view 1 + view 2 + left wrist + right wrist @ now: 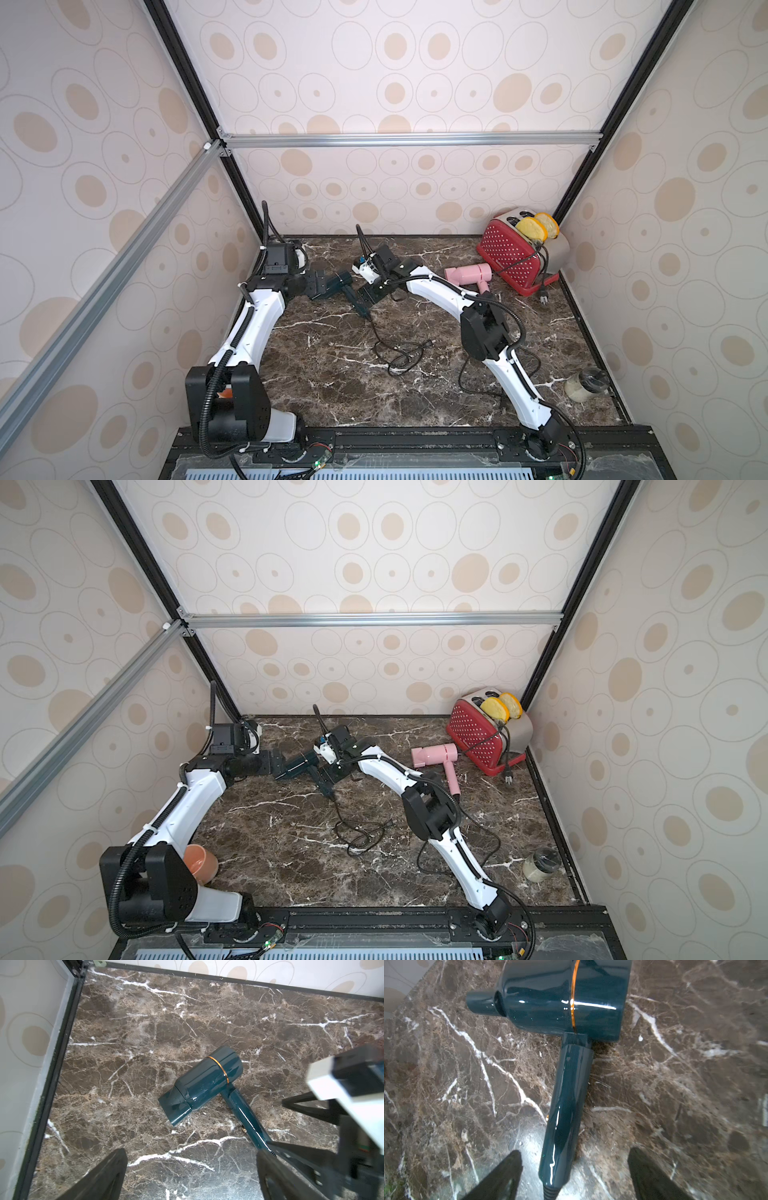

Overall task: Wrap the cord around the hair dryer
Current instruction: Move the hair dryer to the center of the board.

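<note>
Two hair dryers are counted: one teal hair dryer [207, 1080], one pink hair dryer [467, 273]. One toaster [505, 254] with two bread slices [531, 230] is seen at two o'clock, one jar [584, 384] at four, one bowl [202, 863] at eight.

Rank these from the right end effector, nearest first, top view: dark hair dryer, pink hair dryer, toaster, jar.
1. Dark hair dryer, under the right end effector.
2. Pink hair dryer, beside the toaster.
3. Toaster, back corner.
4. Jar, front side.
</note>
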